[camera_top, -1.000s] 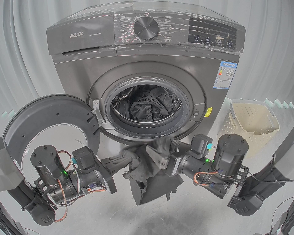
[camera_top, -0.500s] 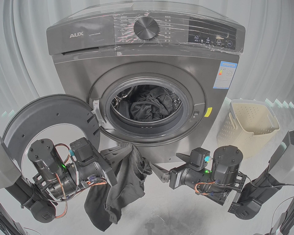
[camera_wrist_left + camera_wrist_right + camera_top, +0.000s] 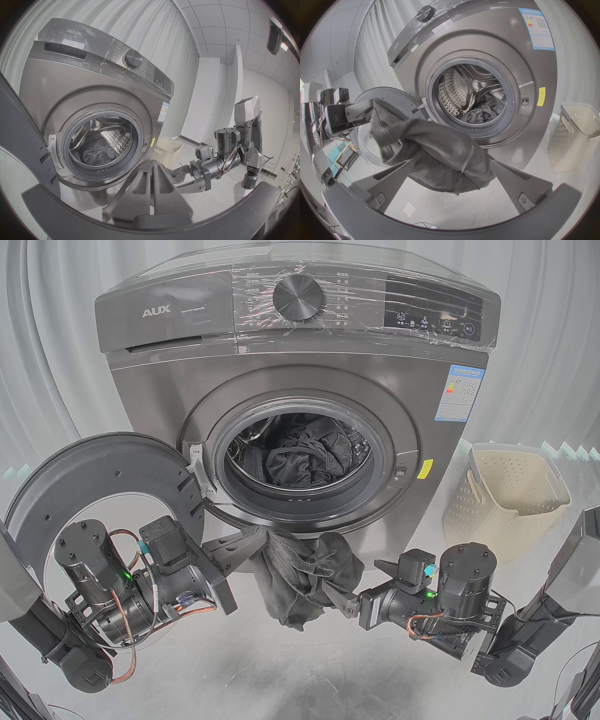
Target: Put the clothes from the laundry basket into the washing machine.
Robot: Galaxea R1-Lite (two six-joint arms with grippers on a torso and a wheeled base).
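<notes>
Before the washing machine (image 3: 187, 390), as the head view has it, the round door (image 3: 94, 484) stands swung wide at 9 o'clock of the drum mouth (image 3: 300, 452). Dark clothes (image 3: 306, 455) lie inside the drum. At 6 o'clock of the mouth, just under its lip, a dark garment (image 3: 300, 577) hangs bunched between the two arms, above bare floor (image 3: 300, 671). The left gripper (image 3: 256, 537) has its jaws pinched on the garment's upper edge, close to the door's rim. The right gripper (image 3: 351, 577) sits at the cloth's 3 o'clock side, jaws spread wide. The laundry basket (image 3: 519, 490) stands on the floor at 3 o'clock of the machine, apart from both arms.

From the left wrist view, the left gripper (image 3: 152, 167) shows its jaws pressed together on a fold of the dark garment (image 3: 175, 175). The right gripper (image 3: 187, 179) gapes beyond it.

From the right wrist view, the dark garment (image 3: 425, 140) sags between the wide jaws of the right gripper (image 3: 453, 175), and the drum's ribbed steel wall (image 3: 456, 87) shows.
</notes>
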